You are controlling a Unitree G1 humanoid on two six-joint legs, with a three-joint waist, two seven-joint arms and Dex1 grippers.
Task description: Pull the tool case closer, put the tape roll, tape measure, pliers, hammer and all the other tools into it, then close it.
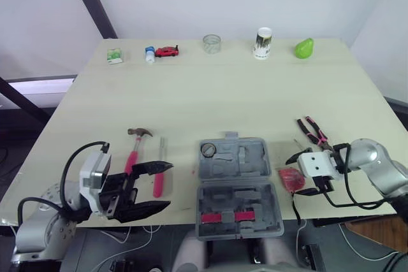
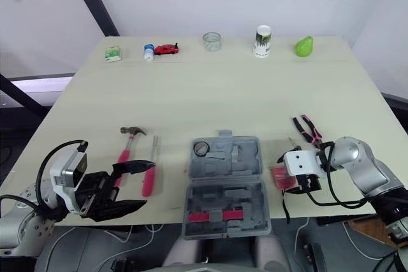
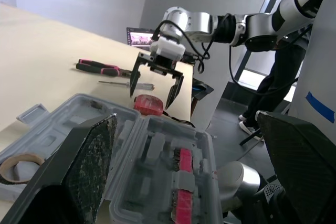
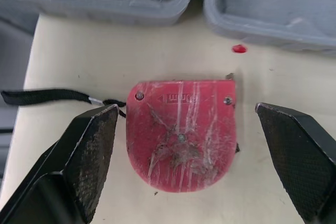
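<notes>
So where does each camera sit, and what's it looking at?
Eye views: on the head, looking forward and down at the table and tool case; both arms show.
Left wrist view: on that wrist, looking across the open tool case to the right gripper above the tape measure; the left gripper's fingers show.
Right wrist view: on that wrist, looking down at the tape measure between its own fingers.
Shared: all show the tool case and tape measure.
</notes>
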